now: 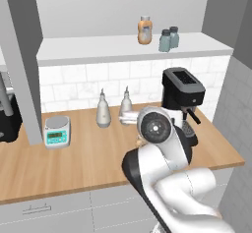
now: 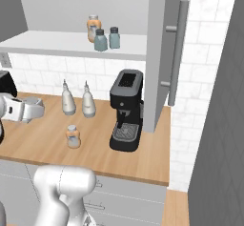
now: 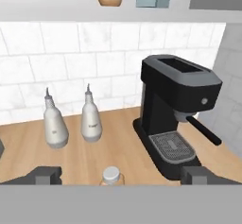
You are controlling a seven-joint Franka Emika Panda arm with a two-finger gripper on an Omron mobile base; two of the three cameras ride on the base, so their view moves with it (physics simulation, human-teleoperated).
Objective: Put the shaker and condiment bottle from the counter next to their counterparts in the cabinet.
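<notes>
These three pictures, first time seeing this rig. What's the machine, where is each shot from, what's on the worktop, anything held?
All rendered. The machine is a white robot arm on a driving base. Two pictures come from base cameras behind the arm, left and right. The third looks along the claw, whose two dark fingertips stand wide apart, holding nothing.

On the wooden counter: a black coffee machine, two white teardrop bottles, a small scale and the orange condiment bottle, which sits right between the fingertips in the hand view.

On the cabinet shelf: another orange bottle and two grey-blue jars.
</notes>
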